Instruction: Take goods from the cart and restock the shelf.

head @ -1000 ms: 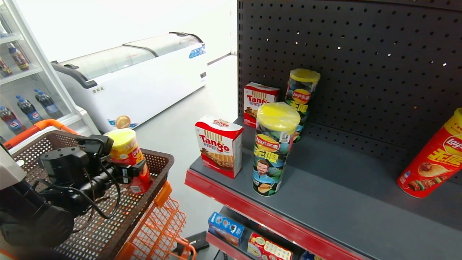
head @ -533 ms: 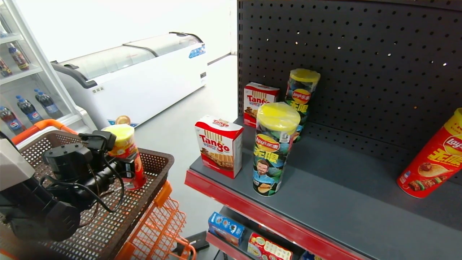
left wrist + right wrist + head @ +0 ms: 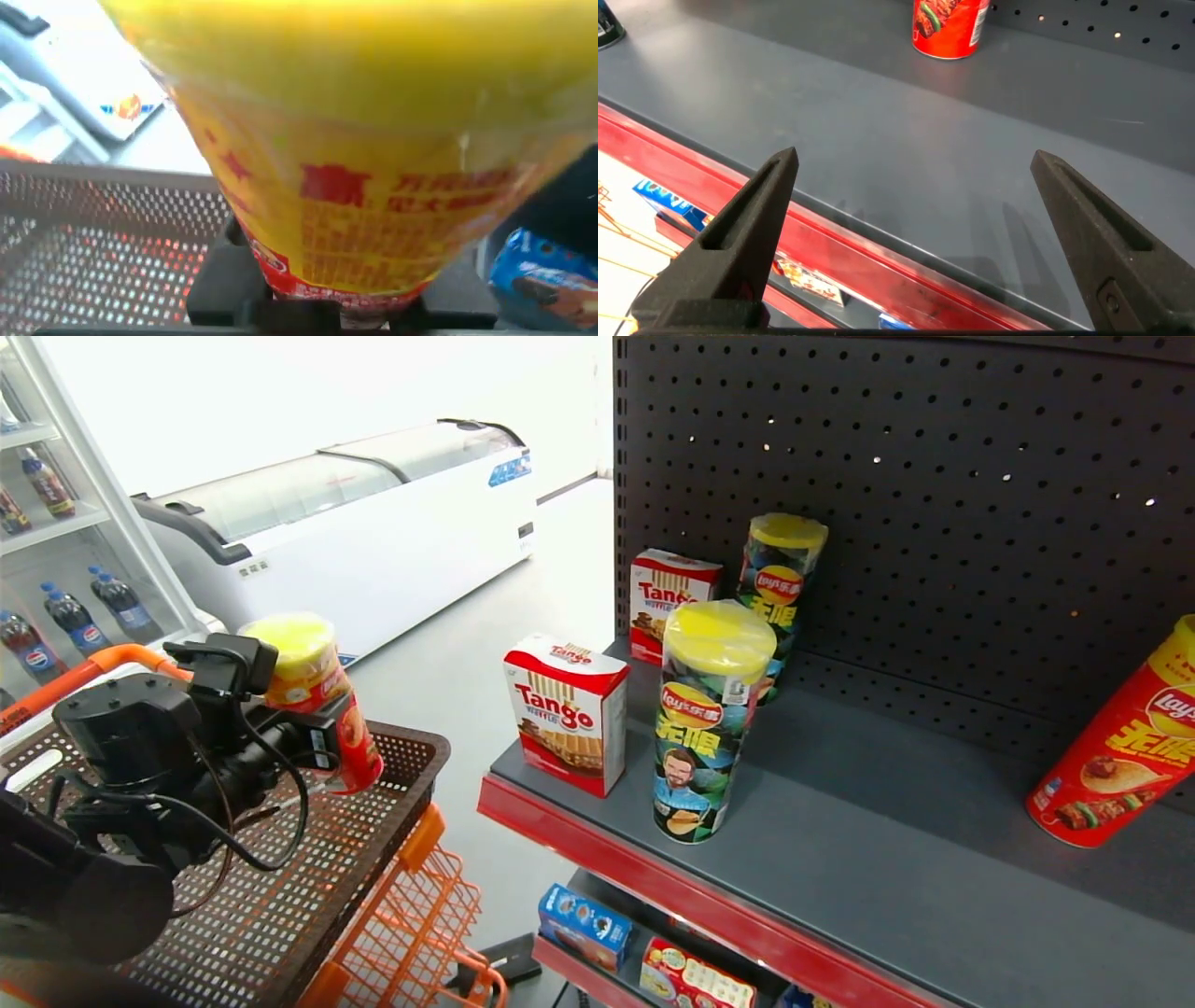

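Note:
My left gripper [image 3: 329, 747] is shut on a red chip can with a yellow lid [image 3: 317, 695], held tilted above the brown cart basket [image 3: 280, 915] at the left. In the left wrist view the can [image 3: 364, 187] looms close, lid toward the camera. On the grey shelf [image 3: 840, 840] stand two wafer boxes [image 3: 569, 709] and two dark chip cans [image 3: 709, 719]. A red chip can [image 3: 1120, 747] leans at the shelf's right. My right gripper [image 3: 924, 243] is open above the shelf board [image 3: 906, 121], with the base of a red can [image 3: 950, 26] beyond it.
A black pegboard [image 3: 887, 476] backs the shelf, and a red rail [image 3: 672, 896] edges its front. Lower shelves hold snack boxes [image 3: 583, 924]. A white chest freezer [image 3: 373, 532] and a drinks fridge [image 3: 56, 523] stand behind the cart. The shelf's middle is bare.
My left gripper has lifted the red chip can up out of the cart basket and slightly left. The shelf goods have not moved.

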